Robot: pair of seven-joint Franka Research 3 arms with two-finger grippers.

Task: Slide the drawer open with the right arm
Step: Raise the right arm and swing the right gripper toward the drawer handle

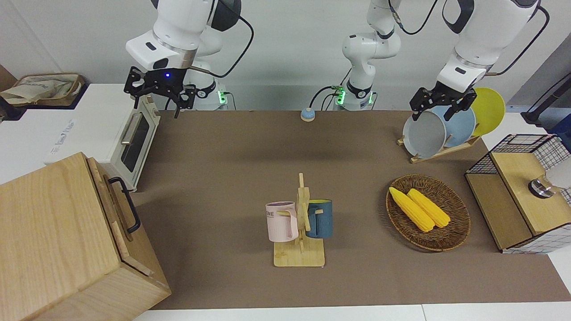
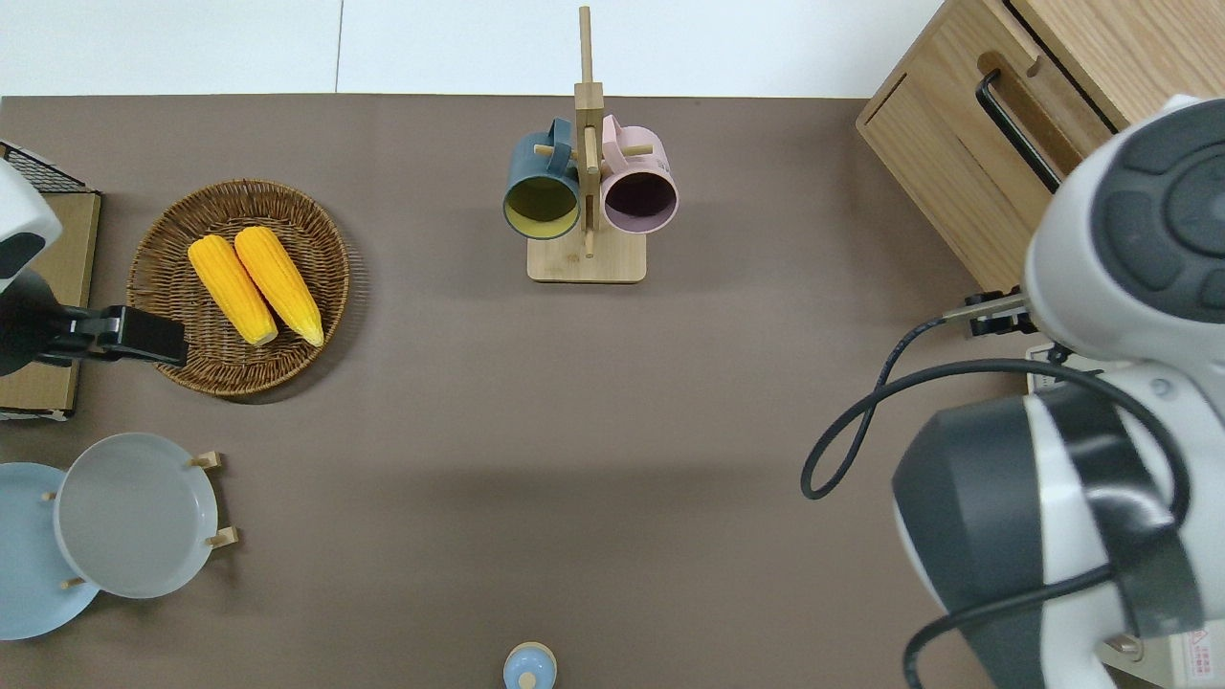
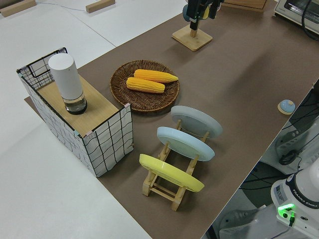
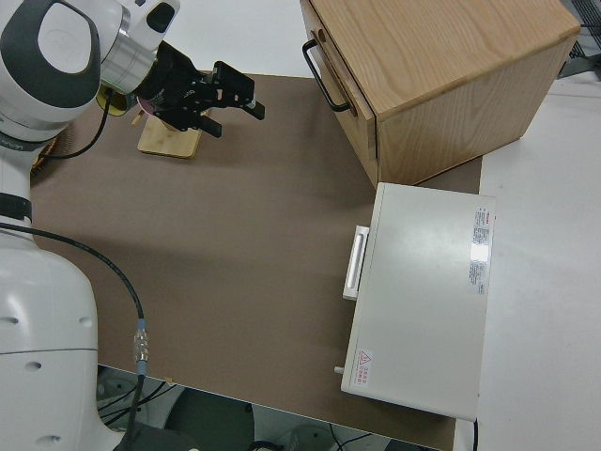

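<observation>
The wooden cabinet (image 1: pixel 53 240) stands at the right arm's end of the table. Its drawer (image 1: pixel 109 203) is shut, and the black bar handle (image 1: pixel 126 205) on the front panel faces the mat. The handle also shows in the overhead view (image 2: pixel 1014 129) and the right side view (image 4: pixel 324 75). My right gripper (image 1: pixel 156 104), blue light lit on its wrist, hangs open and empty in the air by the toaster oven, well apart from the handle. The right side view shows the right gripper (image 4: pixel 230 108) over the mat. The arm's own body hides it in the overhead view. The left arm is parked, its gripper (image 1: pixel 432 113) open.
A white toaster oven (image 1: pixel 134 138) sits between the cabinet and the right arm's base. A mug rack (image 1: pixel 299 223) with two mugs stands mid-table. A basket (image 1: pixel 455 232) of corn, a plate rack (image 1: pixel 441 151) and a wire-mesh box (image 1: pixel 517 196) are toward the left arm's end.
</observation>
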